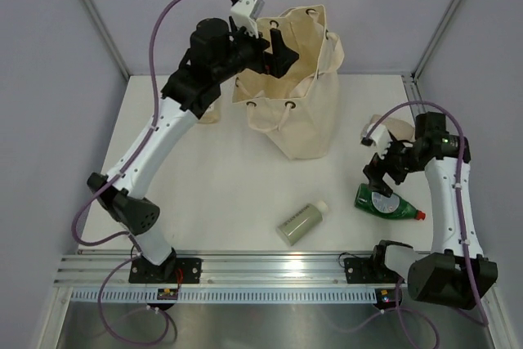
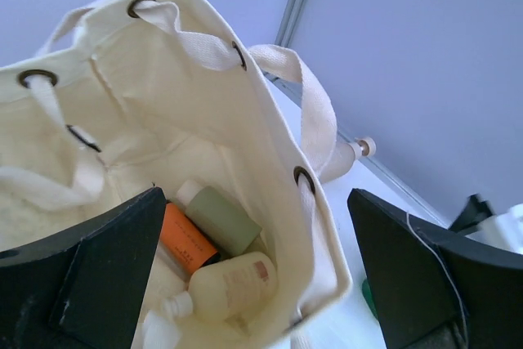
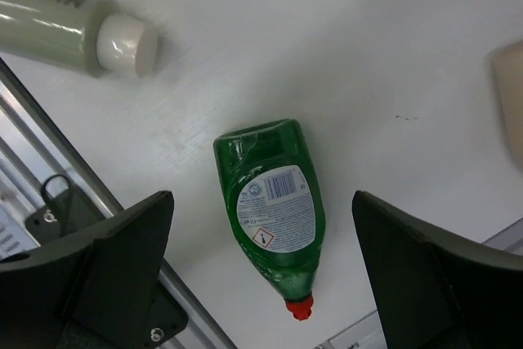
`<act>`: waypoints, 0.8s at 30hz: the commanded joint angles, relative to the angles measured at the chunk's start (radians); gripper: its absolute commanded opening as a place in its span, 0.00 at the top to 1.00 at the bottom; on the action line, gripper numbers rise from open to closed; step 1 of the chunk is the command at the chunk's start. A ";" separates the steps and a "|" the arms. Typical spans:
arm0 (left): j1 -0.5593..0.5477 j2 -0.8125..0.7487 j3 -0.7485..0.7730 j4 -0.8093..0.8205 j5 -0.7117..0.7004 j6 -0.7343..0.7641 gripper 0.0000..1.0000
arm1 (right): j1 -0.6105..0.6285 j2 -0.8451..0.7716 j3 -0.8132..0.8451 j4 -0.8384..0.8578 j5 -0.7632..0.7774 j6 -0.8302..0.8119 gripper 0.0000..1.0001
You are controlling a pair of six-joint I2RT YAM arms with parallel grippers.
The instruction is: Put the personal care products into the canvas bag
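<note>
The cream canvas bag [image 1: 302, 112] stands open at the back of the table. My left gripper [image 1: 282, 53] hangs open and empty over its mouth. In the left wrist view the gripper [image 2: 257, 275] looks down into the bag [image 2: 188, 96] at a sage green bottle [image 2: 219, 218], an orange bottle [image 2: 186, 239] and a cream bottle [image 2: 233, 284]. My right gripper [image 1: 378, 176] is open above a dark green labelled bottle [image 1: 390, 204] with a red cap, lying flat. In the right wrist view that bottle [image 3: 274, 206] lies between the open fingers of the gripper [image 3: 261, 271], untouched. A sage bottle [image 1: 301, 222] lies front centre.
A peach item [image 1: 400, 130] lies behind the right gripper, and a beige bottle [image 1: 210, 112] lies left of the bag behind the left arm. The aluminium rail [image 1: 270, 263] runs along the near table edge. The sage bottle's white cap [image 3: 127, 42] shows in the right wrist view.
</note>
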 commanded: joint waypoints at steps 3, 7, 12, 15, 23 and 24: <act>0.003 -0.305 -0.194 0.018 -0.035 0.025 0.01 | 0.241 0.002 -0.109 0.042 0.411 0.133 0.01; 0.003 -0.556 -0.517 0.033 -0.077 0.025 0.01 | 0.250 0.056 -0.201 0.098 0.513 0.212 0.01; 0.003 -0.925 -0.965 0.035 -0.129 -0.029 0.01 | 0.311 0.089 -0.299 0.229 0.659 0.232 0.01; 0.003 -1.079 -1.099 0.023 -0.129 -0.076 0.01 | 0.365 0.132 -0.342 0.265 0.711 0.224 0.00; 0.003 -1.277 -1.346 -0.054 -0.105 -0.176 0.01 | 0.425 0.302 -0.353 0.367 0.807 0.267 0.00; 0.003 -1.290 -1.358 -0.057 -0.098 -0.187 0.01 | 0.436 0.325 -0.350 0.365 0.828 0.276 0.01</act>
